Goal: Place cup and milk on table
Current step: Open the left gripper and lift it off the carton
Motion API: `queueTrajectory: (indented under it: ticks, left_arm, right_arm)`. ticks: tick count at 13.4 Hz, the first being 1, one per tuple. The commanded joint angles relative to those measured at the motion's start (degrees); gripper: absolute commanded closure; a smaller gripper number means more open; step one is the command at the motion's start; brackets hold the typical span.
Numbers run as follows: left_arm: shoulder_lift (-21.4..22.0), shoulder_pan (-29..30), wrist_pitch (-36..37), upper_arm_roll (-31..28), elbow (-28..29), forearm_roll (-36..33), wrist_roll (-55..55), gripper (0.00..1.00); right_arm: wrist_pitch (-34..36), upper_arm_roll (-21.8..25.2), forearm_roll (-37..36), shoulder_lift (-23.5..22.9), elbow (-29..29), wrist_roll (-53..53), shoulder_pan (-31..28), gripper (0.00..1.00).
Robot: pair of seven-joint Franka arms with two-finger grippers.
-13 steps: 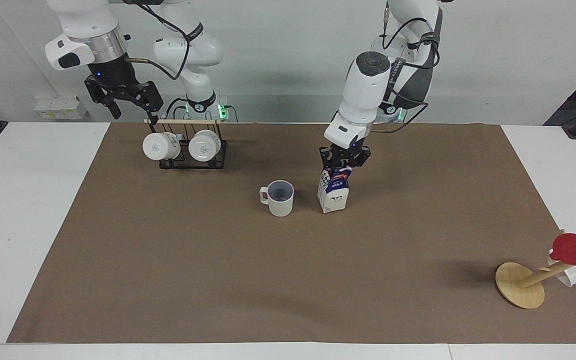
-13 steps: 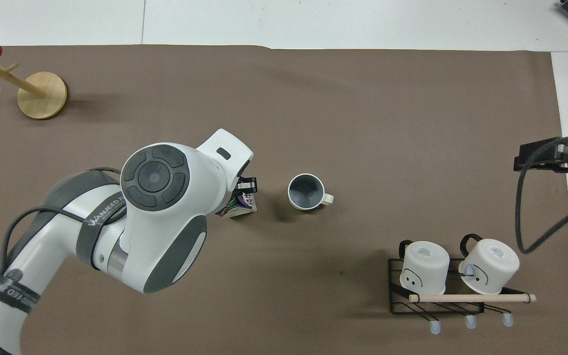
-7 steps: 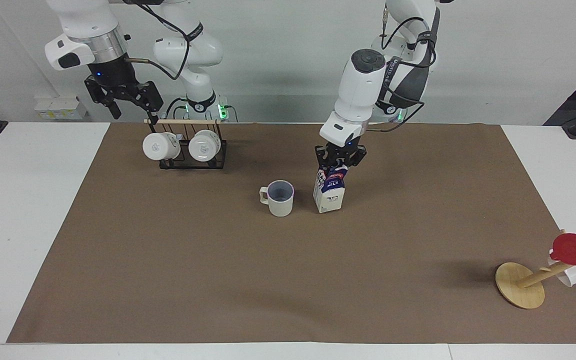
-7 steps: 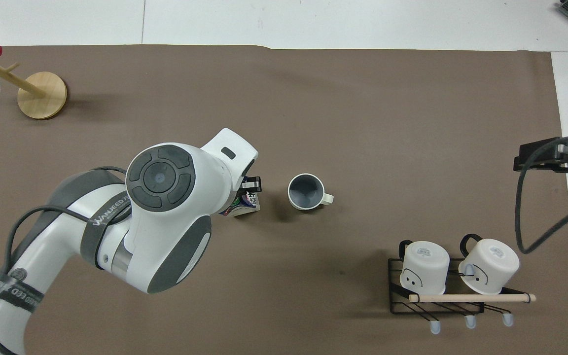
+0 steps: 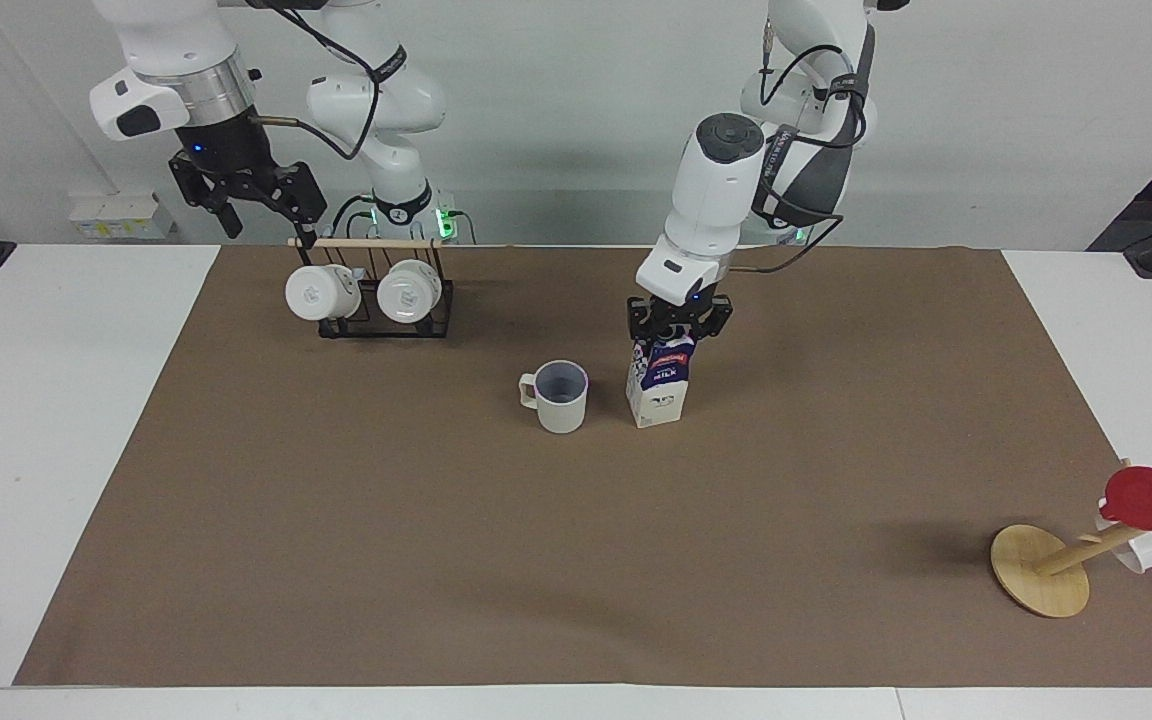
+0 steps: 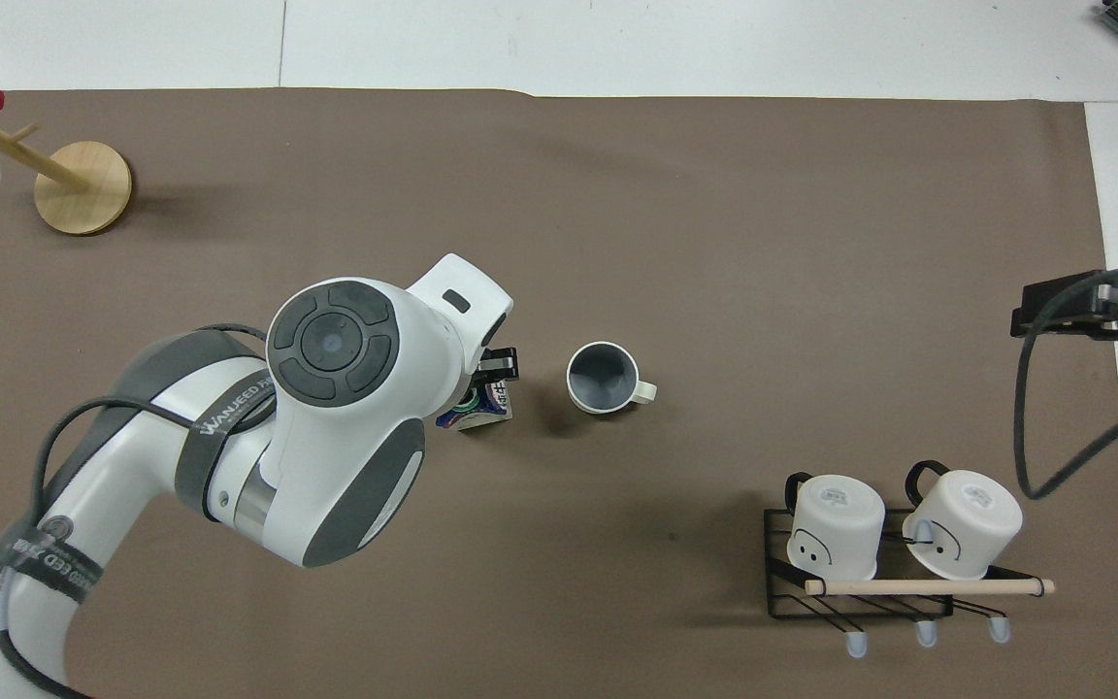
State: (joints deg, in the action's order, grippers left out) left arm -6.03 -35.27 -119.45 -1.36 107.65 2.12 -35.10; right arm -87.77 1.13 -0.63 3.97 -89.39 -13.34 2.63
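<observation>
The left gripper [image 5: 678, 330] sits right at the peaked top of the milk carton [image 5: 660, 384], and its jaws now stand a little apart around the gable rather than pinched on it as they were a second ago; whether a fingertip still brushes the cardboard cannot be told from either view. The carton stands upright with its base flat on the brown mat [image 5: 576, 560], just beside the cup [image 5: 558, 396], toward the left arm's end of the table [image 5: 56, 420]. The cup stands upright on the mat too, mouth up, with its handle turned toward the right arm's end, and nothing touches it. The overhead view agrees on the pairing: the carton [image 6: 477, 412] peeks out from under the left arm's wrist, the cup [image 6: 604, 379] close alongside and apart from it. That release reads as the setting-down of the milk being finished, so both task items seem to be placed; what remains is probably only for the left arm to lift clear without tipping the carton. The right gripper [image 5: 254, 200] waits with its jaws spread wide and empty, raised above the black wire rack [image 5: 386, 312] that holds two white mugs [image 5: 316, 292].
</observation>
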Motion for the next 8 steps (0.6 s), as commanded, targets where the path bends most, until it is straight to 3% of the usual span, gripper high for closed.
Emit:
queueTrajectory:
  ticks: [1,4,8]
  left_arm:
    - [3.03,-0.33,9.44,-1.62,-5.32,-0.8,1.51,0.0]
    - [4.79,6.25,20.1,-1.89,-11.92,-0.62,10.55,0.0]
    - [8.83,16.61,25.83,-1.89,-12.11,-0.62,24.87,0.0]
  right_arm:
    - [0.5,-0.26,0.63,0.69,-0.44,1.56,-0.52,0.0]
    - [0.5,-0.25,0.63,0.69,-0.44,1.56,-0.52,0.0]
    - [0.5,-0.17,0.63,0.69,-0.44,1.56,-0.52,0.0]
